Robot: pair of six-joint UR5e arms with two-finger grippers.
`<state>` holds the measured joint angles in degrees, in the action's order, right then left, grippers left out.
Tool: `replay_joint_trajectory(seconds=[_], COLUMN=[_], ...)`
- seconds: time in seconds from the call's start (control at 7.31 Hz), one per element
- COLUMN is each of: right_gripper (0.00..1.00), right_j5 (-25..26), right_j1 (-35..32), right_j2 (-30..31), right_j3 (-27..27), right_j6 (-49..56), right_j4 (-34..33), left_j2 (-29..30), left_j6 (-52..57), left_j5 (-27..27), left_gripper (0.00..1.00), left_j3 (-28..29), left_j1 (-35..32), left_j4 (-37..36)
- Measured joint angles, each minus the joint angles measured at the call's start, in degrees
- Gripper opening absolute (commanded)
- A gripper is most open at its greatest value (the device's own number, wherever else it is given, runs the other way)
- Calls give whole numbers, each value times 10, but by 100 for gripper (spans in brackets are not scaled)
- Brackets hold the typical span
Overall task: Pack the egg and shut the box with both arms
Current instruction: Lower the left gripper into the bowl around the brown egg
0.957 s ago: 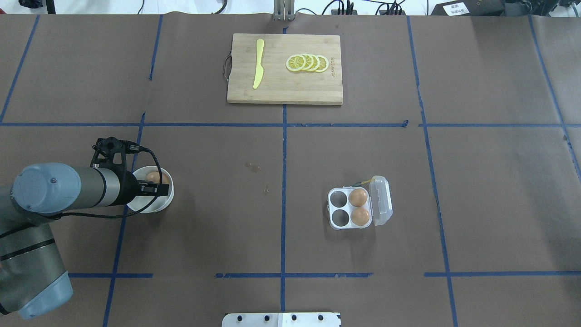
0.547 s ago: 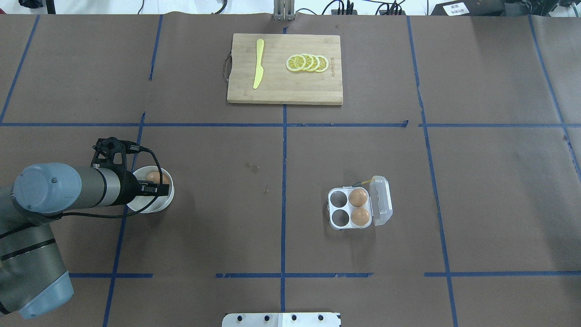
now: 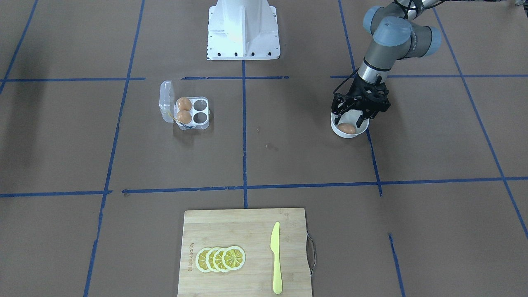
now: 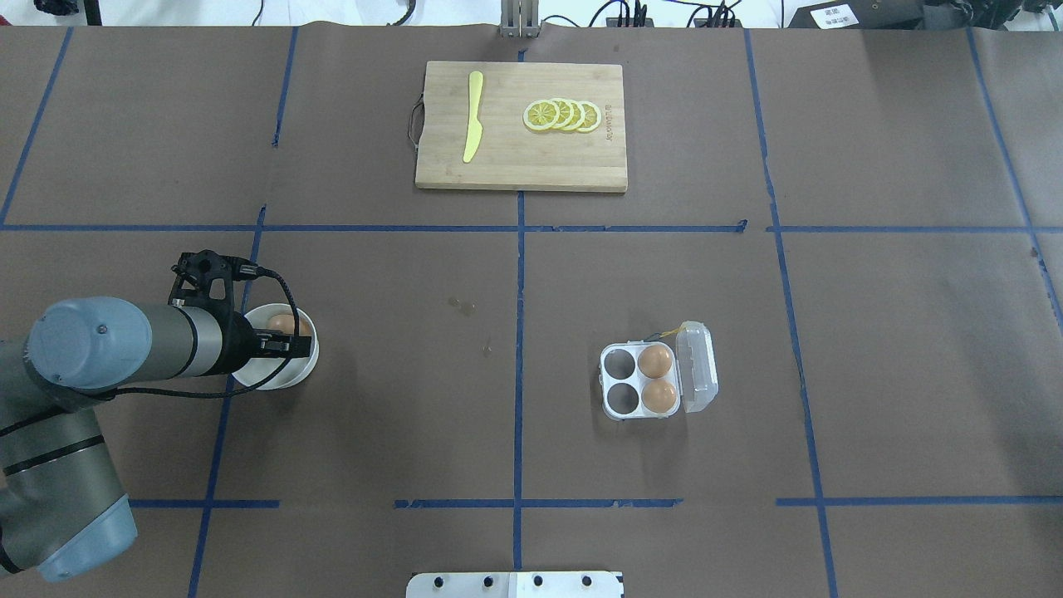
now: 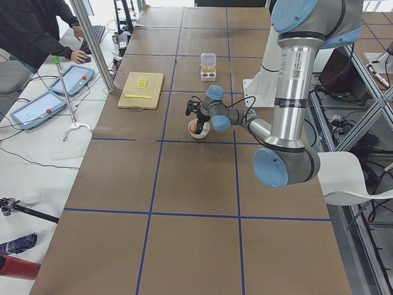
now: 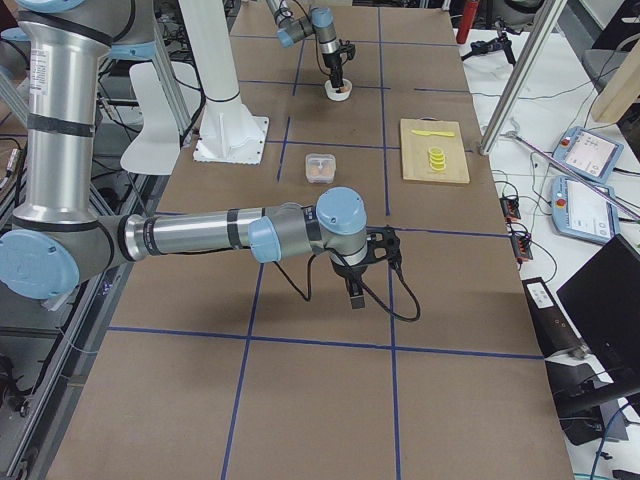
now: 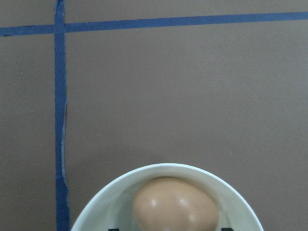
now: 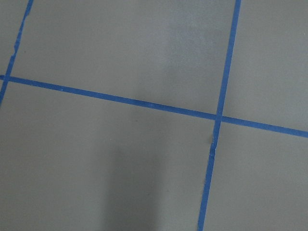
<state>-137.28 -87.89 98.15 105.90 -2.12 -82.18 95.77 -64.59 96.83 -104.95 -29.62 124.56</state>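
From across the table, the left gripper (image 3: pixel 350 120) hangs over a round white bowl (image 3: pixel 337 131). Its black fingers are spread wide and reach down on either side of the egg (image 3: pixel 347 128), which lies smooth and orange-brown in the bowl. Well apart sits the box (image 3: pixel 201 117), thin clear plastic with four round cells. Two other eggs (image 3: pixel 184 104) fill the cells nearest its lid (image 3: pixel 166 99), which stands open. A wooden cutting board (image 3: pixel 247 231) carries fanned lemon slices (image 3: pixel 220 258) and a yellow knife (image 3: pixel 276 258). The table (image 3: pixel 288 144) is covered in matte brown paper crossed by blue tape (image 3: pixel 244 165).

From overhead, the left gripper covers part of the bowl, so only part of the egg shows. A thin yellow string (image 4: pixel 674 332) at the box's hinge corner is plainer here.

The left-end view adds a person (image 5: pixel 37 31) at a side bench. The fingers are too small to read.

Only the right-end view shows the right gripper (image 6: pixel 355 292), well above bare paper. I cannot tell how its jaws stand.

The left wrist camera shows the glossy egg close up. The bowl's near rim is cut off, and two black slivers flank the egg at the bottom edge, not touching it.

The right wrist camera shows only paper and crossing tape.
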Motion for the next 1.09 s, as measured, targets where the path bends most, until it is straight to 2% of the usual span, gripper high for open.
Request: replay_joint_trajectory(seconds=[0.55, 0.82, 1.09], right_gripper=[100, 100, 100], right_j5=[0, 0, 0], right_j1=[0, 0, 0], right_j2=[0, -1, -1], right_j3=[0, 1, 1], right_j6=[0, 0, 0], right_j4=[0, 0, 0], left_j2=[1, 2, 3], left_j6=[-1, 0, -1], left_j5=[-14, -21, -30], left_gripper=[80, 76, 76], left_j3=[4, 4, 3], left_j1=[0, 0, 0], left_j4=[0, 0, 1])
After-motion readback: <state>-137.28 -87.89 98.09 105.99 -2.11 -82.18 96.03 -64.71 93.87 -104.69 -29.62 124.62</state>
